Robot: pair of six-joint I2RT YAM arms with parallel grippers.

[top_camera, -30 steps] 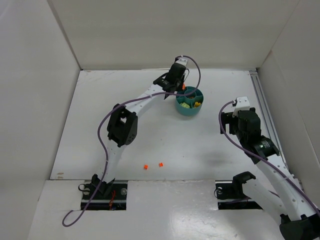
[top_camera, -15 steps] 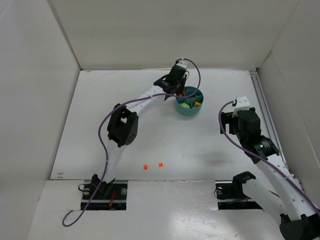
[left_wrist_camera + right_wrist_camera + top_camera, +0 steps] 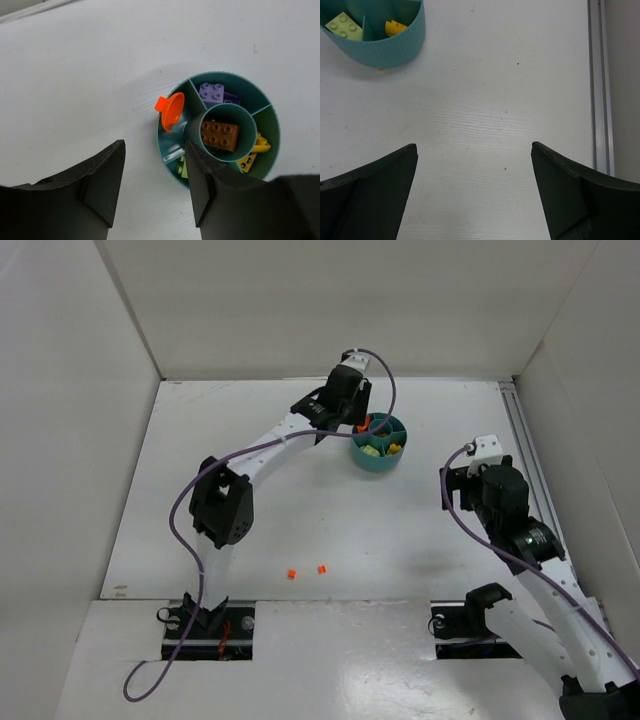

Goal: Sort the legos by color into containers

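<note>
The teal tub (image 3: 380,462) of containers stands at the back of the table. In the left wrist view a brown brick (image 3: 220,135) lies in its centre ring. Purple bricks (image 3: 212,92), yellow pieces (image 3: 252,152) and a pale green brick (image 3: 183,167) fill wedges around it. A roundish orange piece (image 3: 171,111) leans tilted against the rim of the left wedge. My left gripper (image 3: 155,146) hovers open over the tub's left rim (image 3: 163,146), holding nothing. Two tiny orange legos (image 3: 291,573) (image 3: 322,569) lie near the table's front. My right gripper (image 3: 474,150) is open over bare table, right of the tub (image 3: 385,47).
White walls close in the table on the left, back and right. A metal rail (image 3: 600,85) runs along the right edge. The left arm's purple cable (image 3: 200,490) loops over the table's left half.
My left gripper has opened and let go of the orange roundish piece, which now rests in the tub. The left arm's elbow swung left. The right arm barely moved.
</note>
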